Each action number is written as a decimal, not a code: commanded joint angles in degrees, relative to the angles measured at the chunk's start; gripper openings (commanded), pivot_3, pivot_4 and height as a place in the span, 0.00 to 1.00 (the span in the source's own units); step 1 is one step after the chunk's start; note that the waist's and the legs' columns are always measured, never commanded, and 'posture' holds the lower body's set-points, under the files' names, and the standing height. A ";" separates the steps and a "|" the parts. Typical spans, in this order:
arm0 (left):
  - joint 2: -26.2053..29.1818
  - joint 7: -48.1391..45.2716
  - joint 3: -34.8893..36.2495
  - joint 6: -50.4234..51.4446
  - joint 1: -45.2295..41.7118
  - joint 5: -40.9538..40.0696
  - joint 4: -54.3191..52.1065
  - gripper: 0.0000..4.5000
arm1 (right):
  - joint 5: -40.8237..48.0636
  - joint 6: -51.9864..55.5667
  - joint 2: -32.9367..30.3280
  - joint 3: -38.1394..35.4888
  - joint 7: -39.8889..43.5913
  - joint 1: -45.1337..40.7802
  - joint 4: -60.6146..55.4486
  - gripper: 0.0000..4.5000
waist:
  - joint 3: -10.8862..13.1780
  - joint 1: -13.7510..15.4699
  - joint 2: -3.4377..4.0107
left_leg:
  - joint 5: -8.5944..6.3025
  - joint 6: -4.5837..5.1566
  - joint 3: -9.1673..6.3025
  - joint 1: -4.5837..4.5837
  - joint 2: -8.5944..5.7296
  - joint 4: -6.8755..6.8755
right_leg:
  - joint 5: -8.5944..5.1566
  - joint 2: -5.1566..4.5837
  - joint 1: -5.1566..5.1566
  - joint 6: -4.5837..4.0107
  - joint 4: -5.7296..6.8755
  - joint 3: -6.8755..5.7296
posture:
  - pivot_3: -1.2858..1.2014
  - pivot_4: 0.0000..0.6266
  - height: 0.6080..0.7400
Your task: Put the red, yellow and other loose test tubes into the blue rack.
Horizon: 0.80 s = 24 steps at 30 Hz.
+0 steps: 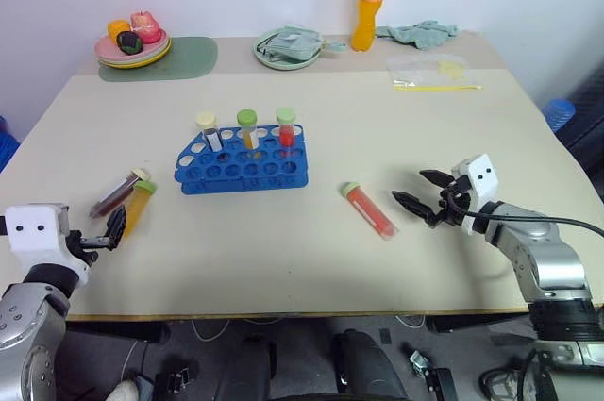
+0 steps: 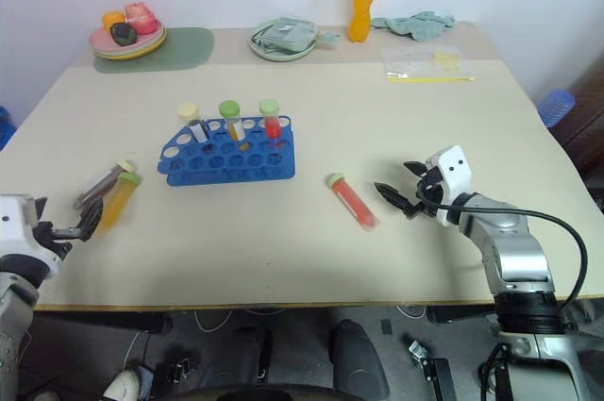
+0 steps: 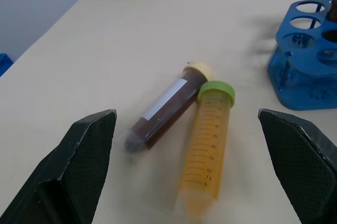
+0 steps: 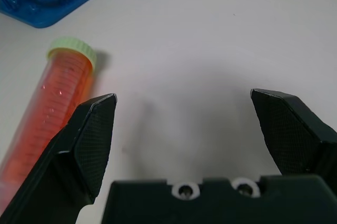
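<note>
The blue rack (image 1: 243, 163) stands mid-table with three capped tubes upright in its back row. A red tube with a green cap (image 1: 369, 209) lies flat to the right of the rack. My right gripper (image 1: 416, 190) is open just to the right of that tube, fingers pointing at it, not touching. Left of the rack lie a yellow-orange tube with a green cap (image 3: 206, 150) and a dark red-brown tube with a cream cap (image 3: 166, 107), side by side. My left gripper (image 1: 104, 233) is open just short of the pair, holding nothing.
Along the back edge are a plate of toy food (image 1: 132, 47) on a green mat (image 1: 184, 57), a plate with a folded cloth (image 1: 288, 47), an orange drink bottle (image 1: 370, 0), a teal cloth (image 1: 420, 33) and a clear bag (image 1: 429, 71).
</note>
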 commanded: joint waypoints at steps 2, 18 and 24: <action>0.21 0.25 2.00 -0.39 0.16 -0.60 -2.43 0.99 | 0.13 -1.11 0.28 -0.41 0.13 -0.88 -0.43 1.00 | 0.00 -0.04 0.00 | 0.00 0.00 0.00 0.00 0.00 0.00 | 0.00 0.00 0.00 0.00 0.00 0.00 | 0.52 0.24 1.00; 0.62 -0.58 1.65 -1.16 -1.29 -0.04 -0.57 0.99 | 1.38 2.44 -0.60 -0.22 0.60 -0.49 -3.76 1.00 | 0.00 -0.12 0.00 | 0.00 0.00 0.00 0.00 0.00 0.00 | 0.00 0.00 0.00 0.00 0.00 0.00 | 0.52 0.24 1.00; 2.85 -3.74 -0.92 -0.75 -3.64 -0.60 0.96 0.99 | 5.14 11.86 -4.50 -0.27 3.26 -0.57 -13.78 1.00 | 0.05 -0.01 0.08 | 0.00 0.00 0.00 -0.02 0.00 0.01 | 0.00 0.01 -0.03 0.00 0.02 0.00 | 0.52 0.24 1.00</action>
